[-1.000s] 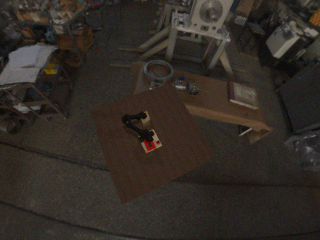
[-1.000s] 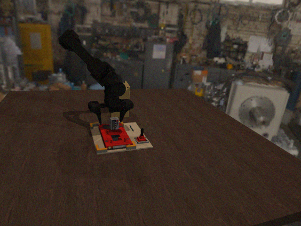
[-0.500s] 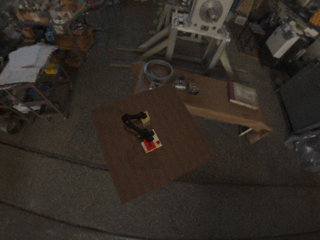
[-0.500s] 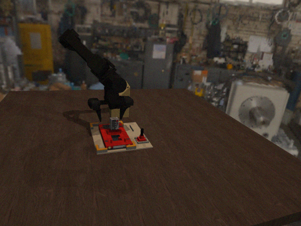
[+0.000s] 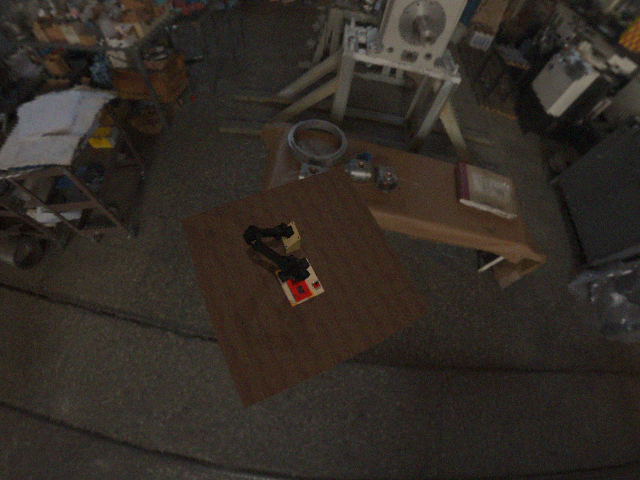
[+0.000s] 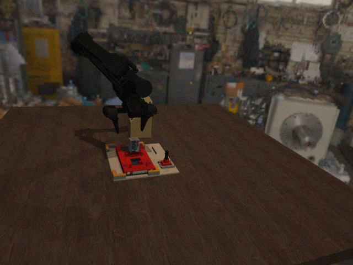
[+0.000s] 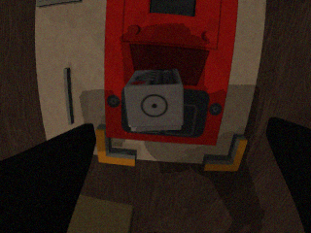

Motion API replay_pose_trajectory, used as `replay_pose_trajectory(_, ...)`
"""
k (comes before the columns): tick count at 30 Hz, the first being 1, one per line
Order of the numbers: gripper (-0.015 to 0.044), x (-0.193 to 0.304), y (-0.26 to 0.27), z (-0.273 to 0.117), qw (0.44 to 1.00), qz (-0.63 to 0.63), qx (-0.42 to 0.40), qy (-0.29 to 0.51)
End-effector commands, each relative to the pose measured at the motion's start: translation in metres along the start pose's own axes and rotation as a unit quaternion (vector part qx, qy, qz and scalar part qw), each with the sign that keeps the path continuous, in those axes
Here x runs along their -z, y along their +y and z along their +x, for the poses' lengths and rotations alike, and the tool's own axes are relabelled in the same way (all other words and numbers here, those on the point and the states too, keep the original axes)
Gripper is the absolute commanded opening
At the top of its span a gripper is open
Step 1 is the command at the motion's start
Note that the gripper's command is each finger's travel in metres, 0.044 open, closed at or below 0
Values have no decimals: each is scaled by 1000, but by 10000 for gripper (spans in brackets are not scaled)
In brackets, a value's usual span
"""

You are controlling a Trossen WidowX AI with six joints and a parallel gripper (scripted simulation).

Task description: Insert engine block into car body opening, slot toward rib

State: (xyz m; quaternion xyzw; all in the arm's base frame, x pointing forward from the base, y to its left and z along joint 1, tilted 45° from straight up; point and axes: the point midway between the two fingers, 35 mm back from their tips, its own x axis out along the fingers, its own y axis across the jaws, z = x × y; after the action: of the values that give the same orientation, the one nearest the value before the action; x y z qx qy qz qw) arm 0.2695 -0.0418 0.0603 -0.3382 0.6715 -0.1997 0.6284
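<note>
The red car body lies on the beige board between corner brackets. The grey engine block stands at the far end of the body in the exterior view, rising well above it. In the wrist view it is over the left part of the dark opening, its circle-marked face toward the camera and its slotted side toward the rib side. How deep it sits cannot be told. My gripper is open and empty above the block, one finger out to each side, not touching it.
The beige board carries yellow-grey corner brackets and a red piece with an upright black lever beside the body. A tan block-like stand is behind the board, near the arm.
</note>
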Motion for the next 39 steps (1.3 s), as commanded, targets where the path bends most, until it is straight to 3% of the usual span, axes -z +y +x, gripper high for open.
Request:
replay_pose_trajectory(1,440,0,13,-4,1000,0,-4,1)
replay_pose_trajectory(39,440,-1,15,54,1000,0,-3,1)
